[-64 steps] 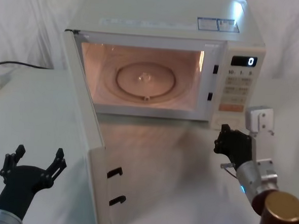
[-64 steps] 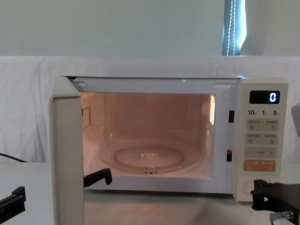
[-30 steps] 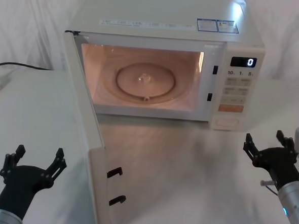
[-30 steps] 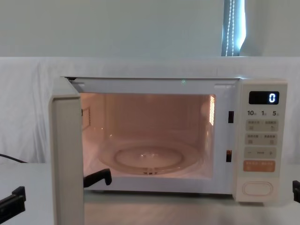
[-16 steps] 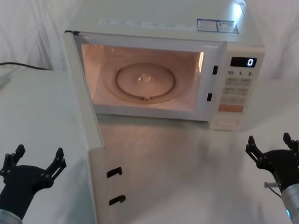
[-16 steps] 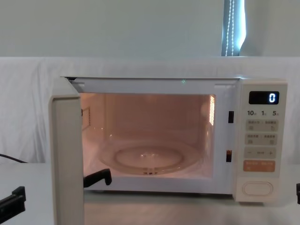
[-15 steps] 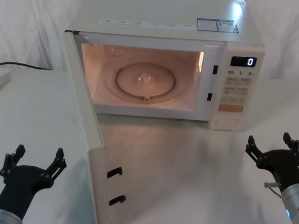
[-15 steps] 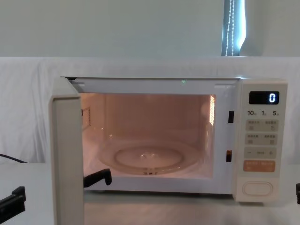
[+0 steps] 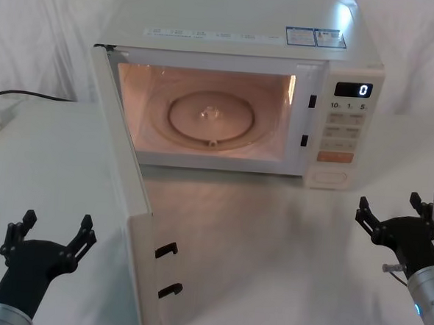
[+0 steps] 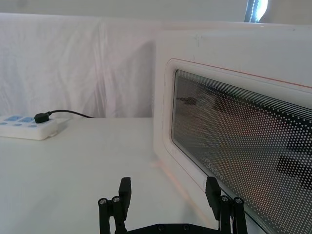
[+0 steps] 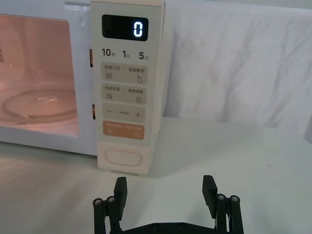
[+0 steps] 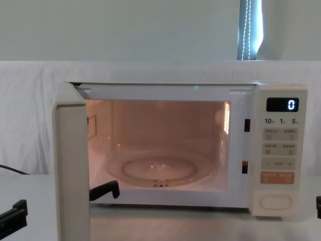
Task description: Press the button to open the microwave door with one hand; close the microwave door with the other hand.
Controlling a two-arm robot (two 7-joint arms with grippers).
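Note:
The microwave door [image 9: 137,202] stands swung wide open to the left, its edge facing me; its dark window [image 10: 234,136] fills the right part of the left wrist view. The wide cream button [image 9: 330,177] [image 11: 124,158] [image 12: 275,202] sits at the bottom of the control panel. My right gripper [image 9: 389,210] [image 11: 165,187] hovers open, low over the table, in front of and to the right of the button, apart from it. My left gripper [image 9: 56,230] [image 10: 168,195] hangs open at the lower left, beside the door's outer face and not touching it.
The lit cavity holds a glass turntable [image 9: 211,114]. Two black latch hooks [image 9: 166,250] stick out of the door's edge. A white power strip [image 10: 27,127] with a black plug lies at the far left. Bare table [image 9: 271,247] lies between the door and my right gripper.
My right gripper has drawn back from the button toward the lower right and its fingers have spread open. The door has stayed open and the left arm has held still.

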